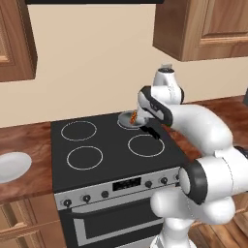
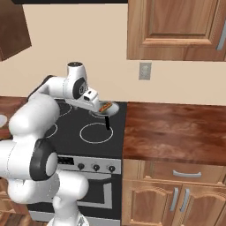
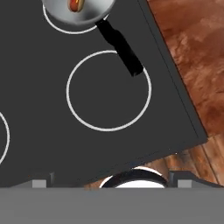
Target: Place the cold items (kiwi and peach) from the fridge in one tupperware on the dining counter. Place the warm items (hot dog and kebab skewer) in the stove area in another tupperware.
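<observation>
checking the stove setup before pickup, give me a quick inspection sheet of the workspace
surface: black cooktop with four ring burners, between reddish wood countertops
job's things: hot dog lying in a grey pan on the back right burner, black pan handle pointing toward the front
clutter: white plate on the left countertop
end effector: above the cooktop near the pan, open, holding nothing
cables: nothing seen
surroundings: wood wall cabinets, wall outlet, oven front with knobs
</observation>
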Tool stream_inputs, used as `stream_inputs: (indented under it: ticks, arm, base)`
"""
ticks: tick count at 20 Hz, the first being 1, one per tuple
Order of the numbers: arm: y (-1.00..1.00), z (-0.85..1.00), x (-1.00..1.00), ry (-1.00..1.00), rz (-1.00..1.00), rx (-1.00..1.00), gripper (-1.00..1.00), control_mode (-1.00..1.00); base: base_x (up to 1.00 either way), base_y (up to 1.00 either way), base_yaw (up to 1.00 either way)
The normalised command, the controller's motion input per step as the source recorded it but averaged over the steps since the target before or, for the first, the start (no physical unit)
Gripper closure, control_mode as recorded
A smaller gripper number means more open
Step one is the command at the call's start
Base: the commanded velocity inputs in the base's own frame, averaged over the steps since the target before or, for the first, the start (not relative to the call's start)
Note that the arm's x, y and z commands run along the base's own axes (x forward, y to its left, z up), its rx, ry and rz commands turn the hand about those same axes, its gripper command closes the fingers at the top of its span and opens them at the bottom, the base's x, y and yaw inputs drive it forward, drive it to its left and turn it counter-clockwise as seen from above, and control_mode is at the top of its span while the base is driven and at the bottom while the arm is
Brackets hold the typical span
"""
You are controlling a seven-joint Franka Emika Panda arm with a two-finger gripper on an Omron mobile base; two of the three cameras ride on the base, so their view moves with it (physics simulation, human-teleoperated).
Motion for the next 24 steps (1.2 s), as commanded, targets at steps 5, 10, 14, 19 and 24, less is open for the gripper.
stream_inputs:
  ticks: [5, 10, 14, 19, 24]
  arm:
    - [-0.01, -0.02, 1.0, 0.16, -0.23, 0.02, -1.0, -1.0]
    - [0.0, -0.44, 0.94, -0.02, -0.08, -0.05, -1.0, -1.0]
    - [0.0, -0.56, 0.9, -0.02, -0.06, -0.03, -1.0, -1.0]
    - [-0.03, -0.49, 0.71, -0.05, -0.03, 0.0, -1.0, -1.0]
    - [-0.04, -0.26, 0.6, 0.0, 0.0, 0.05, -1.0, -1.0]
  base:
    - [0.0, 0.0, 0.0]
    - [0.0, 0.0, 0.0]
    - [0.0, 0.0, 0.0]
    - [0.0, 0.0, 0.0]
    - [0.0, 0.0, 0.0]
